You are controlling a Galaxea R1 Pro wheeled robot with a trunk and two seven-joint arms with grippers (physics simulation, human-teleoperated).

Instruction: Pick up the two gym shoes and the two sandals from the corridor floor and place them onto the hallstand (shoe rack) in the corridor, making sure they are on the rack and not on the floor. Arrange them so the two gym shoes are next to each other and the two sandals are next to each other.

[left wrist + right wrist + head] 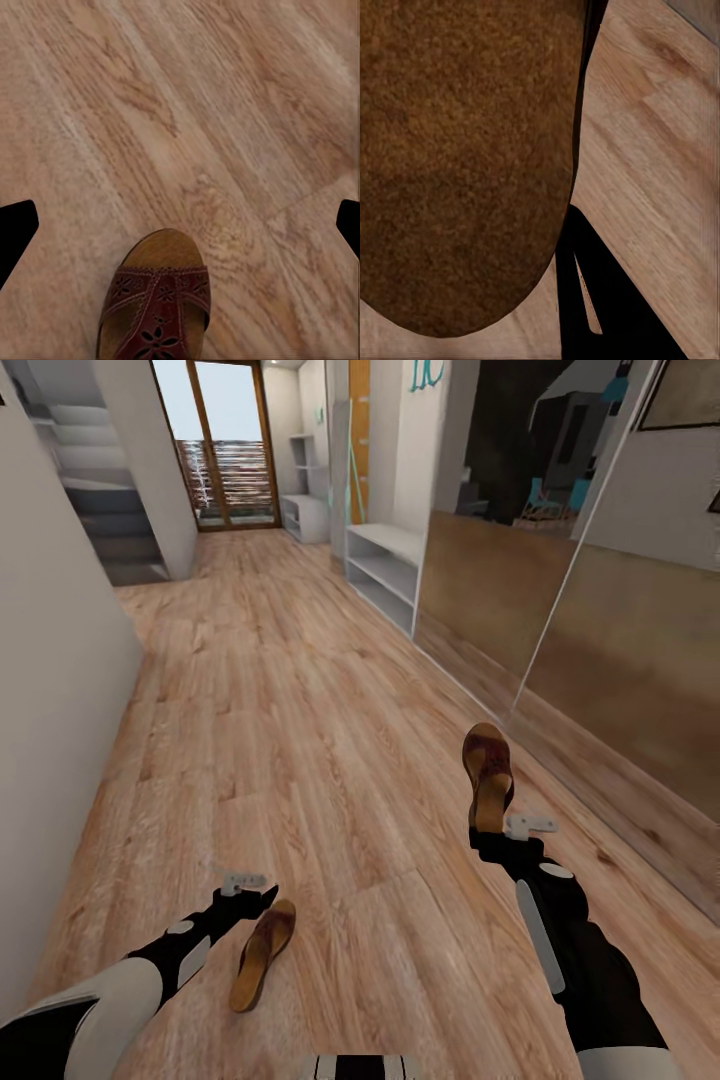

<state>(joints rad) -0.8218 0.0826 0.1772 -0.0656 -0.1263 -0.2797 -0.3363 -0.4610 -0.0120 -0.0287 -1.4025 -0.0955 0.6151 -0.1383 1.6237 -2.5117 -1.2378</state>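
One brown sandal [262, 952] lies on the corridor floor [300, 740] by my left gripper [262, 905]. In the left wrist view its toe and cut-out strap [154, 307] show below the open gripper [180, 225], whose fingertips [15, 232] stand far apart without touching it. My right gripper [490, 835] is shut on the heel of the other sandal [488, 765] and holds it upright above the floor; its sole [465, 150] is close to the right wrist camera. The pale hallstand [306, 517] stands far down the corridor on the right. The gym shoes are out of view.
A plain low white two-tier rack [385, 570] stands along the right wall, nearer than the hallstand. Mirrored sliding doors [560, 620] line the right side, a white wall [50, 660] the left. Stairs [110, 510] rise at the far left beside a glazed door [230, 450].
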